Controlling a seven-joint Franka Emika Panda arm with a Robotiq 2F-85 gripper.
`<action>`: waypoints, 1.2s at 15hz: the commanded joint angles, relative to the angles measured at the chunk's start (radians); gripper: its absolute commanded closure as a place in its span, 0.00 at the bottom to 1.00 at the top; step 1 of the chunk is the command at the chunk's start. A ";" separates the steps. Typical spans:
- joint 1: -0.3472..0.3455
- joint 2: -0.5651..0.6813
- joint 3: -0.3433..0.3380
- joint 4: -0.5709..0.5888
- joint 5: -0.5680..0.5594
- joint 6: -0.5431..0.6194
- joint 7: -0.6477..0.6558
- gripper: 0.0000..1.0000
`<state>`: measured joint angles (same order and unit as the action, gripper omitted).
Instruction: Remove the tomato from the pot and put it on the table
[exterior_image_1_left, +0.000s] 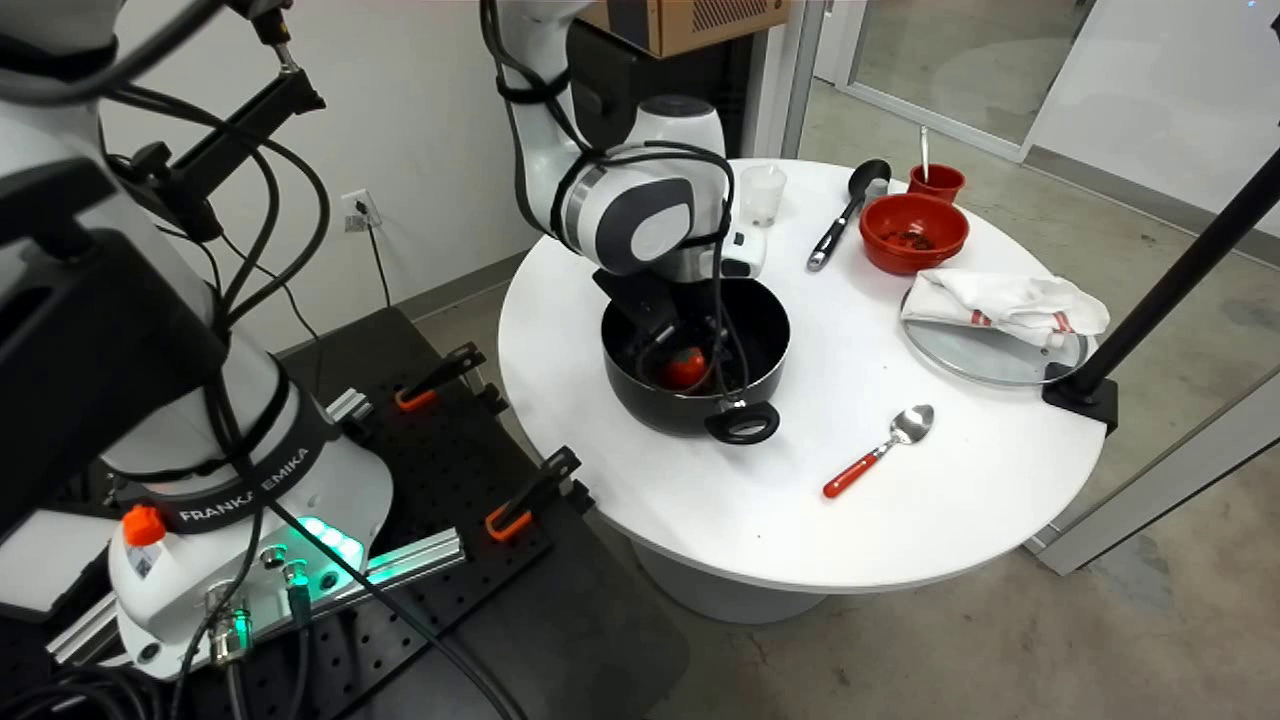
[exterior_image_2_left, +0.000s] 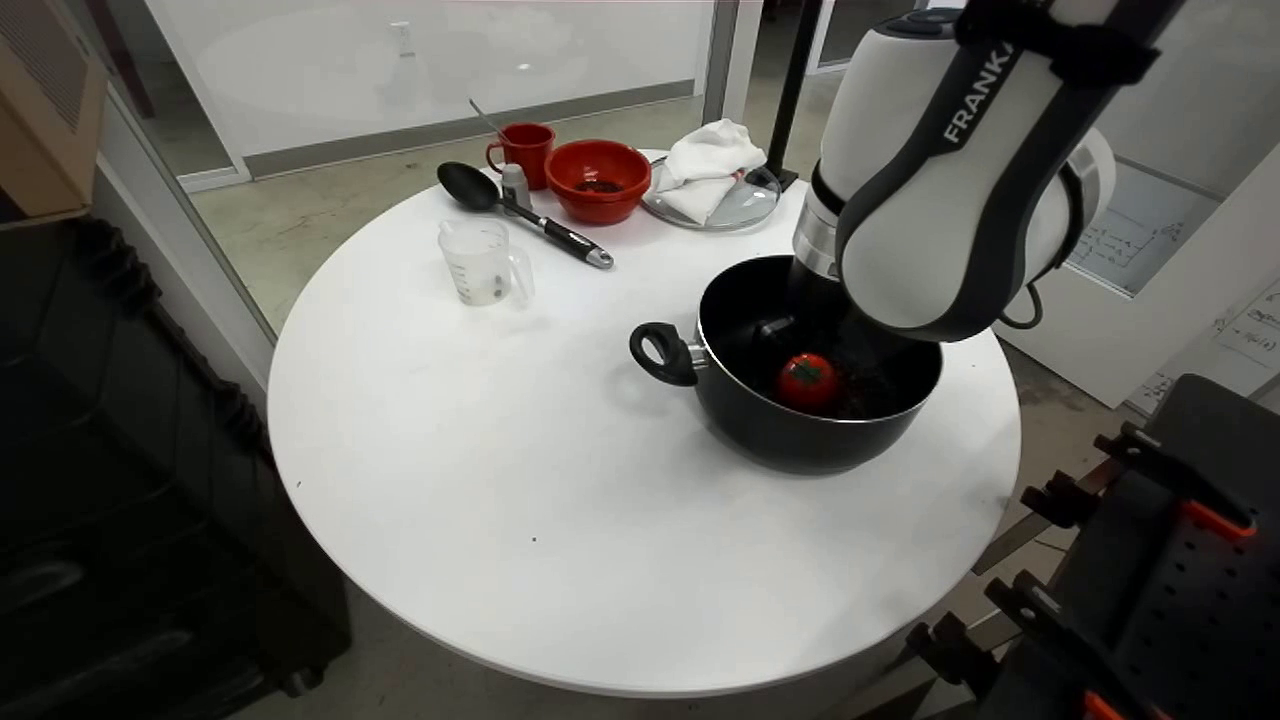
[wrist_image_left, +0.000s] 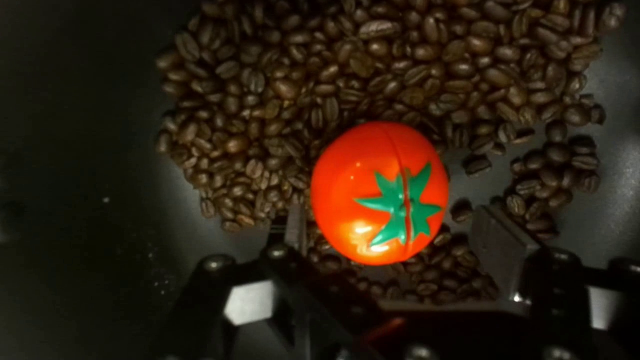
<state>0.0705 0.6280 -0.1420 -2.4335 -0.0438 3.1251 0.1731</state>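
The tomato (wrist_image_left: 375, 195) is a shiny red-orange ball with a green leaf top. It lies inside the black pot among brown beans (wrist_image_left: 280, 90). It shows in both exterior views (exterior_image_1_left: 685, 370) (exterior_image_2_left: 800, 394). The pot (exterior_image_1_left: 660, 412) stands on the round white table (exterior_image_1_left: 720, 530); it also shows at the right of the table in an exterior view (exterior_image_2_left: 790, 447). My gripper (wrist_image_left: 397, 227) reaches down into the pot. Its fingers are open on either side of the tomato, the left one close to it, the right one apart. The exterior views mostly hide the fingers in the dark pot.
A red-handled spoon (exterior_image_1_left: 880, 452), a glass lid (exterior_image_1_left: 985, 356) with a white cloth (exterior_image_1_left: 1005, 303), red bowls (exterior_image_1_left: 915, 235), a black ladle (exterior_image_1_left: 840, 220), a red mug (exterior_image_2_left: 526, 152) and a clear measuring cup (exterior_image_2_left: 478, 262) are on the table. The pot's handle (exterior_image_2_left: 663, 353) sticks out sideways.
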 joint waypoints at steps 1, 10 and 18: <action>0.002 0.009 0.000 0.018 0.033 -0.010 -0.024 0.49; 0.061 -0.128 -0.051 -0.026 0.026 -0.145 0.000 1.00; 0.158 -0.295 -0.202 -0.053 -0.197 -0.373 0.091 0.30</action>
<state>0.1980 0.3850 -0.2908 -2.4488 -0.1334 2.8156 0.2066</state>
